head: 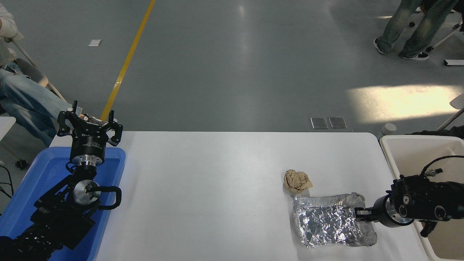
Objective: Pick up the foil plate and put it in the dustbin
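1. The right pincer [360, 214] reaches in from the right, fingers closed on the right rim of the foil plate [328, 224].
2. The plate lies on the white table [217, 181], beside the cream dustbin [402, 145].
3. The left pincer [89, 125], fingers spread, sits parked over a blue tray [36, 181].

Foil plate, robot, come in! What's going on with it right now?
Right gripper at foil plate's right rim, grip unconfirmed. Plate flat on table. Left gripper parked, open. Paper ball beside plate, not blocking dustbin.
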